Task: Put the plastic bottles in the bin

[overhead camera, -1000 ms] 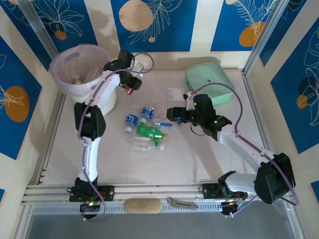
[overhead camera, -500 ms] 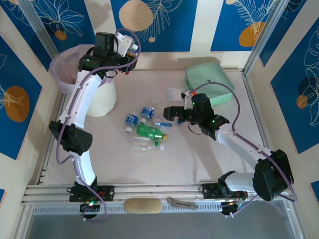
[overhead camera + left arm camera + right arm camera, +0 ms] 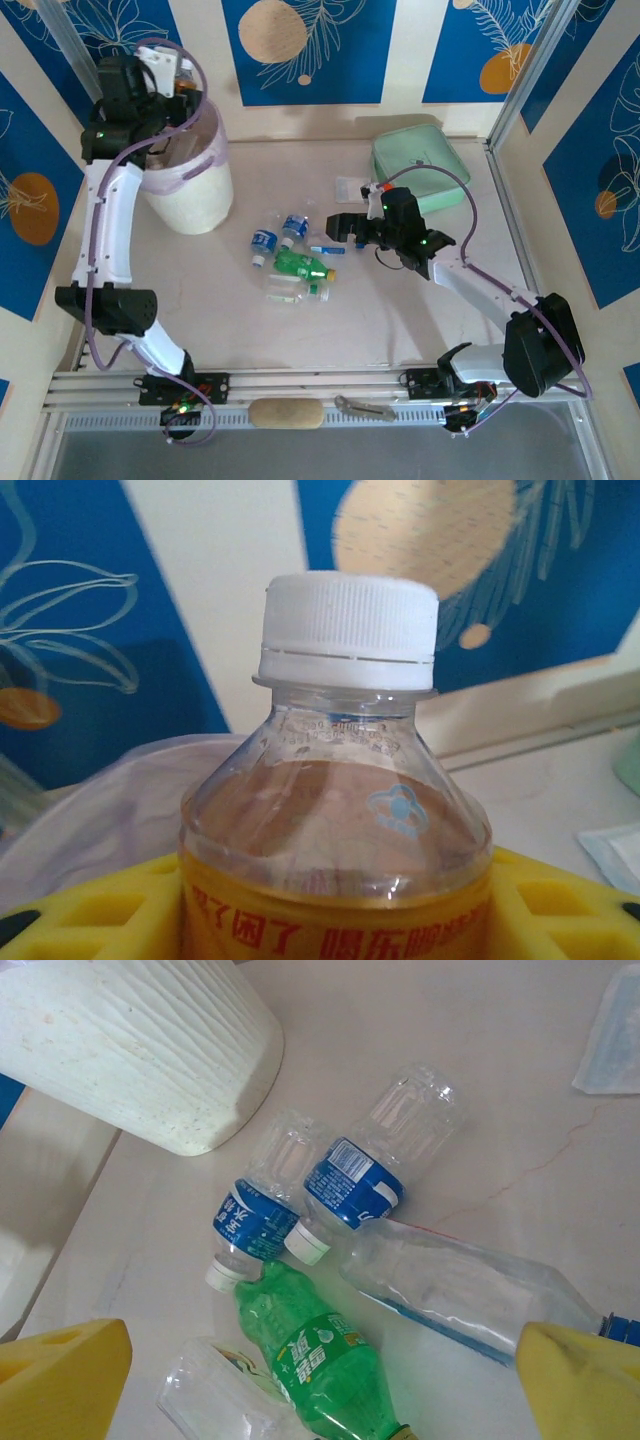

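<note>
Bottle [image 3: 338, 820] in left gripper [image 3: 173, 86], over the bin [image 3: 196, 192]

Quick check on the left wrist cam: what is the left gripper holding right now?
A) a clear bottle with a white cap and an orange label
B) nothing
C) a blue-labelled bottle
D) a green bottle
A: a clear bottle with a white cap and an orange label sits between the yellow pads of the left gripper.
</note>
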